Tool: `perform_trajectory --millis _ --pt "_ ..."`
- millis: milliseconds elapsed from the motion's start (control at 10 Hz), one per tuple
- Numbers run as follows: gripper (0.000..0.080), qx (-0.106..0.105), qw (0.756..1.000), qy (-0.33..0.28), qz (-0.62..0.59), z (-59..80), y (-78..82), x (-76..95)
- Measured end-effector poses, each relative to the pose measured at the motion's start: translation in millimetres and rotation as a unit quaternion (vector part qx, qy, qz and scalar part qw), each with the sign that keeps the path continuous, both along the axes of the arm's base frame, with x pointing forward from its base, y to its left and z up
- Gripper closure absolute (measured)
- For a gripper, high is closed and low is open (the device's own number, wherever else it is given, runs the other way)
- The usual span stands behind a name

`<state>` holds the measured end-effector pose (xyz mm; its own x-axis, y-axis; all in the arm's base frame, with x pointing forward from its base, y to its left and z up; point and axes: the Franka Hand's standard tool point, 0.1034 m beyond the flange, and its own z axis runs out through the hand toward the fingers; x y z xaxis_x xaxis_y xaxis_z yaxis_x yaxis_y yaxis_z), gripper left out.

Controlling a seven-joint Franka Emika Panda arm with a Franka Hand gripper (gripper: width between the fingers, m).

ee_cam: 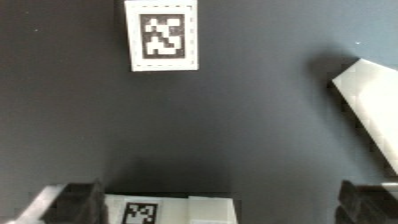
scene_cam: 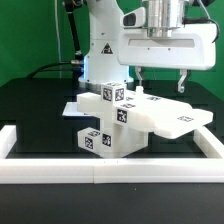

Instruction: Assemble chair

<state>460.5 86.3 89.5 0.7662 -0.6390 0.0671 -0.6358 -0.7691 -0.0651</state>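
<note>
The partly built white chair (scene_cam: 118, 118) stands mid-table, a stack of tagged blocks with a broad flat plate (scene_cam: 170, 115) reaching toward the exterior view's right. My gripper (scene_cam: 161, 84) hangs open just above that plate's back edge, holding nothing. In the wrist view the gripper (ee_cam: 222, 206) is open, with dark fingers (ee_cam: 71, 204) at both sides. A white tagged part (ee_cam: 171, 209) lies below, between them and nearer one finger, and touches neither. Another white part's edge (ee_cam: 370, 100) shows at the side.
A narrow white piece with one tag (ee_cam: 164, 35) lies flat on the black table in the wrist view. A thin flat white sheet (scene_cam: 72, 107) lies behind the chair. A raised white rail (scene_cam: 110, 168) borders the table front and sides.
</note>
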Motion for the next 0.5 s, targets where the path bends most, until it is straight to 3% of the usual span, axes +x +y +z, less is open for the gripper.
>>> perform_trajectory --millis 300,500 --pt "0.015 -0.002 1.0 0.0 0.005 -0.4 0.4 -0.5" --pt "0.015 -0.016 0.994 -0.005 0.109 -0.6 -7.8 -0.9"
